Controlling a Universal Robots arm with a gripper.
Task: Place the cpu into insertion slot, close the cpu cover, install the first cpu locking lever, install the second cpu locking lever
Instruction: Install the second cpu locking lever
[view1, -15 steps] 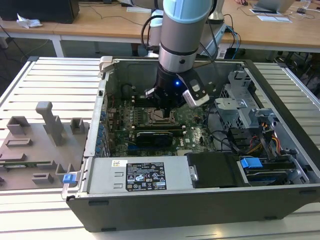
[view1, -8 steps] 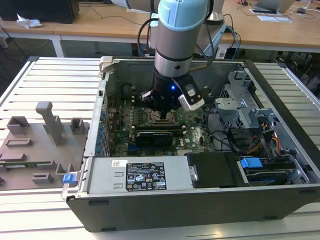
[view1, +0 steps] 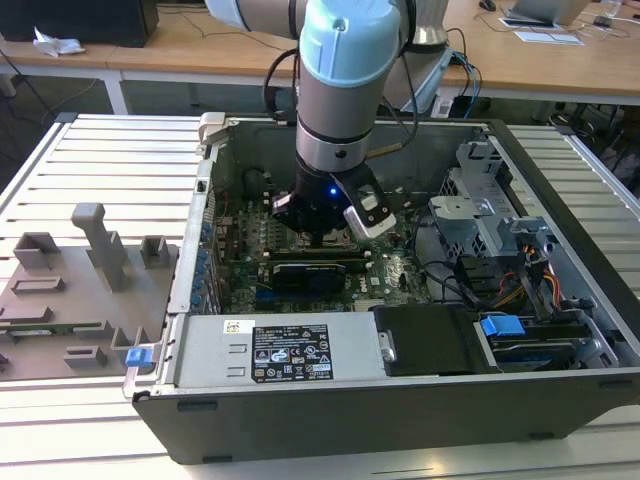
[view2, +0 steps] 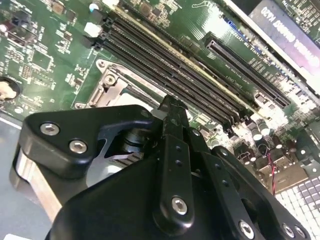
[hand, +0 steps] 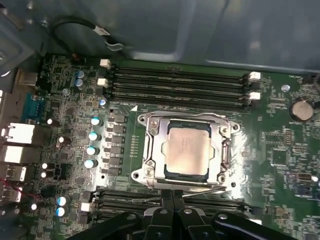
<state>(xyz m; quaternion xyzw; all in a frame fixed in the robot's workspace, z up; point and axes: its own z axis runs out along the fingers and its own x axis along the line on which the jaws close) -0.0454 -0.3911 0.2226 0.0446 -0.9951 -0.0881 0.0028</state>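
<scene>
The jaws (hand: 172, 200) look pressed together, with no gap between the two black fingers, and they carry nothing. Their tips sit at the socket's near edge, just beside a thin wire lever (hand: 200, 190) that runs along that edge, between the socket and the nearer bank of memory slots (hand: 130, 200). Whether the tips actually touch the lever I cannot tell.

The cpu (hand: 187, 151) already lies flat in the insertion slot (hand: 170, 176), its dull silver top square to the frame. The cover (hand: 150, 145) is down over it, its window framing the chip. So the work in hand is judged to be the locking levers.

To do this well, the push should go along the lever's own swing, low and steady, keeping the tips off the chip's top and clear of the memory slots beside the socket. A slip sideways could scrape the board (hand: 280, 145).

In the exterior view the arm (view1: 345, 90) reaches down into the open case (view1: 560, 180), the jaws over the socket.
</scene>
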